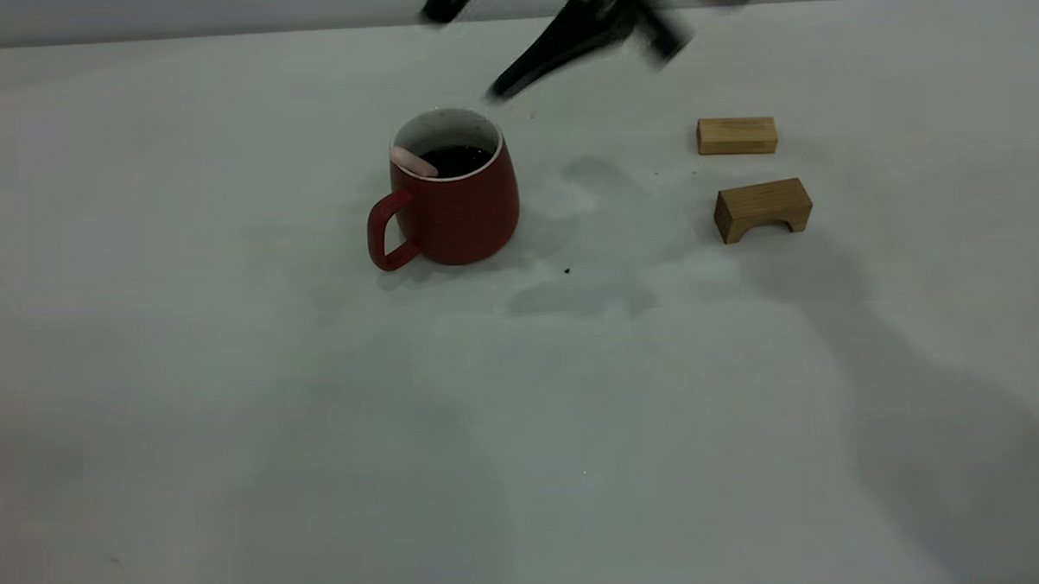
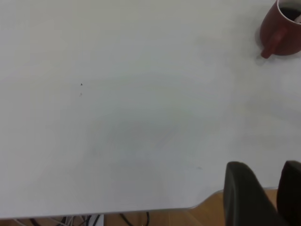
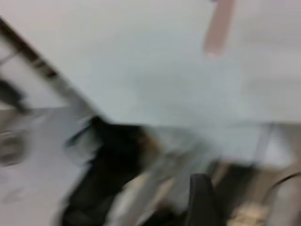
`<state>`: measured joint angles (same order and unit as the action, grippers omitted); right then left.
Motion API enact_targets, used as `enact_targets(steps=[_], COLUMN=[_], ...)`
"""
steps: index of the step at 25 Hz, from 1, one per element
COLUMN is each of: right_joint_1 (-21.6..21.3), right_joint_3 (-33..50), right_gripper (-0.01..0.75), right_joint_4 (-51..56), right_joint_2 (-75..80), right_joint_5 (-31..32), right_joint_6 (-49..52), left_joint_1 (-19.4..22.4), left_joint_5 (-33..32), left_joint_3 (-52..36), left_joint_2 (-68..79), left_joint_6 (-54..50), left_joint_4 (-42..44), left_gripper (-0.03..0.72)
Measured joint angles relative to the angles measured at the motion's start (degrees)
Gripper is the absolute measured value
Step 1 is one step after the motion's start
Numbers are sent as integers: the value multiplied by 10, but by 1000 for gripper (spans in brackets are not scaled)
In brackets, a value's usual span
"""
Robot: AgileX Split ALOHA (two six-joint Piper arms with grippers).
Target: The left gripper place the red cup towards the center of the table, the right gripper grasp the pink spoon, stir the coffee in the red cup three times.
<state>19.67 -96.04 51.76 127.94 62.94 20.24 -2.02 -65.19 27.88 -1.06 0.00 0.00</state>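
Observation:
The red cup stands upright near the middle of the table, handle toward the front left, with dark coffee inside. The pink spoon leans in it, its handle resting on the rim above the cup's handle, free of any gripper. My right gripper is a blurred black shape above and behind the cup to its right, fingers spread and empty. My left gripper hangs open and empty over the table's edge, far from the red cup.
Two wooden blocks lie right of the cup: a flat bar and an arch-shaped block. A small dark speck sits on the table in front of the cup.

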Motion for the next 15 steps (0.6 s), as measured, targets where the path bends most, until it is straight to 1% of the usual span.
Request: enact_targets(steps=[3,5,8,10,12,15], right_joint_1=[0,0,-1,-1,-1,-1], right_joint_3=[0,0,1,11,34,117], right_gripper=[526,506,475,456,437,407], right_joint_4=[-126,-170,-225,-263,-283,-311], right_joint_2=[-79,-129,-208,-257,-313,-426], right_joint_5=[22,34,62,65,67,70], right_joint_6=[3,2,-53,-103,-146,-215], left_joint_1=[0,0,0,0,0,0], left_joint_5=[0,0,0,0,0,0], left_joint_3=[0,0,0,0,0,0], left_joint_2=[0,0,0,0,0,0], left_joint_6=[0,0,0,0,0,0], left_joint_4=[0,0,0,0,0,0], left_gripper=[247,247,247,247,247,247])
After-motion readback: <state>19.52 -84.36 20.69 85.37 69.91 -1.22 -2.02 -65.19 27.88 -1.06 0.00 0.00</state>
